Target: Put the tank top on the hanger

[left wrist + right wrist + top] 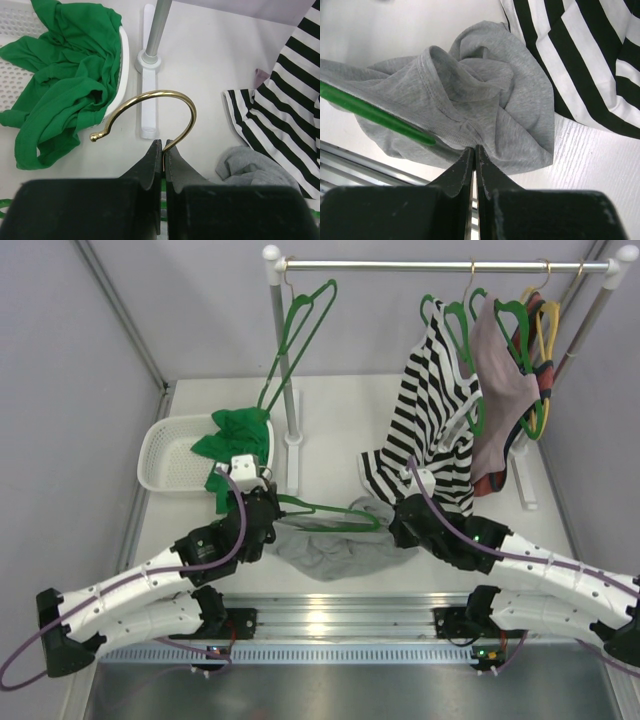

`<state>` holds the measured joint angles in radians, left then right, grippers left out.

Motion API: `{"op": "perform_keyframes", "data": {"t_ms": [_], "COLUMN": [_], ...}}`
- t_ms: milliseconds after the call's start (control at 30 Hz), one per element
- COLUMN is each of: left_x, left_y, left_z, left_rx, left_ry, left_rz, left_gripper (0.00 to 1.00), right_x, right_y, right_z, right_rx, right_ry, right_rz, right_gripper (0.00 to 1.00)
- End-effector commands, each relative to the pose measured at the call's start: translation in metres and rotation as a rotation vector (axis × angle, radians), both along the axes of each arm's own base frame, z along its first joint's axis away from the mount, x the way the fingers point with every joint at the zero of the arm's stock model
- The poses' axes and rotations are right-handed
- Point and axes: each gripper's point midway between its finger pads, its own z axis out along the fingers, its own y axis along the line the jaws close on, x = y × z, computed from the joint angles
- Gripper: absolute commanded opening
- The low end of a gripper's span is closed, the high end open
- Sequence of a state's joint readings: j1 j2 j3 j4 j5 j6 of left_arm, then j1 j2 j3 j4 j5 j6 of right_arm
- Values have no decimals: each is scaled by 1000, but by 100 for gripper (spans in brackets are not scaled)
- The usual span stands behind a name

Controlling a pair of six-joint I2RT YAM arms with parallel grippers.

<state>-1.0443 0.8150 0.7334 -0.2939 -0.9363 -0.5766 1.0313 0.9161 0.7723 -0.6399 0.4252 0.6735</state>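
The light-grey tank top (pixel 330 545) lies crumpled on the table between the two arms. The green hanger (pixel 330 510) lies across its upper edge, and one green arm (pixel 370 112) runs into the grey fabric (pixel 485 95). My left gripper (pixel 163 145) is shut on the stem of the hanger's gold hook (pixel 160 91), which curves up and to the left. In the top view the left gripper (pixel 268 502) is at the tank top's left end. My right gripper (pixel 473 150) is shut on a fold of the tank top at its right end (pixel 400 525).
A white basket (pixel 165 455) at the back left holds a bright green garment (pixel 235 435). The rack's post and foot (pixel 293 440) stand behind the hanger. A striped top (pixel 435 410), a pinkish garment (pixel 505 370) and green and yellow hangers (pixel 548 325) hang on the rail.
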Motion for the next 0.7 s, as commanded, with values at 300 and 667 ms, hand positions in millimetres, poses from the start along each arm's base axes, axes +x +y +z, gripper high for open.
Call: {"op": "perform_keyframes", "data": {"t_ms": [300,667], "left_x": [9,14], "left_y": [3,-7], "left_z": [7,13], "left_rx": [14,35], "left_ry": [-27,-34], "left_rz": [40,16], "left_gripper": [0,0], "right_x": [3,11], "right_y": [7,21], "right_z": [44,83], "right_rx": [55,73], "right_ry": [-39,-92], "right_rz": [21,59], "right_gripper": [0,0]}}
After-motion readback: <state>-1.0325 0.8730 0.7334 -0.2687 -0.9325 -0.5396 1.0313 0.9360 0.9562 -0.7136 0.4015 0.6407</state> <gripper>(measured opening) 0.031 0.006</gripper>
